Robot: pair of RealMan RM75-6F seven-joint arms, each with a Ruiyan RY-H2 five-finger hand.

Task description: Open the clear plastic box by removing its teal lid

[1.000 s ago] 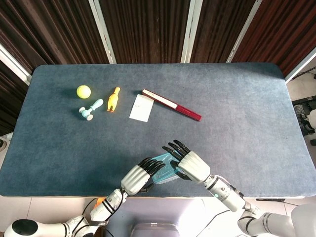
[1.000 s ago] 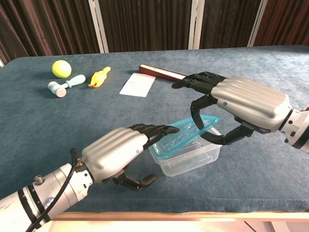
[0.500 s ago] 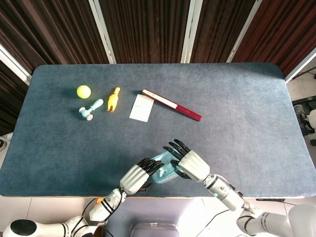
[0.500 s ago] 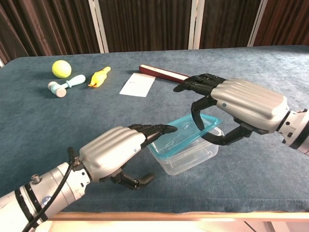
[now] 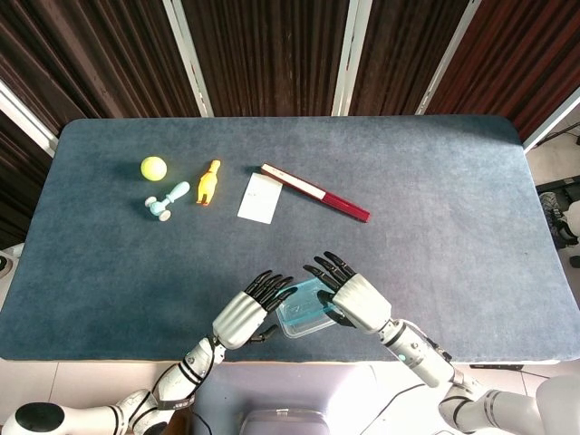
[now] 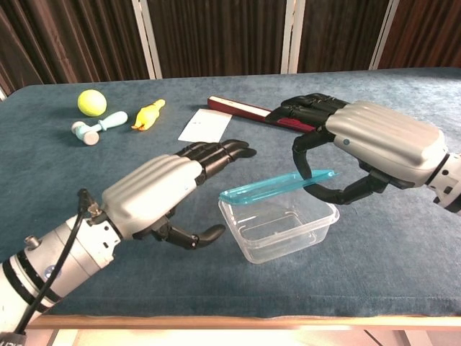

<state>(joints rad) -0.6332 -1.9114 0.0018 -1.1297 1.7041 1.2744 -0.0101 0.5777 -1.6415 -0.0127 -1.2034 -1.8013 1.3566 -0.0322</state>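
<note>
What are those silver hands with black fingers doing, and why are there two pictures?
They are a robot's two hands, steered by a person. One picture looks down from its head, the other looks out from its chest. The right hand holds a teal lid lifted off a clear box. The left hand hovers open beside the box, holding nothing. On the blue table also lie a yellow ball, a small blue toy, an orange toy, a white card and a red stick.
</note>
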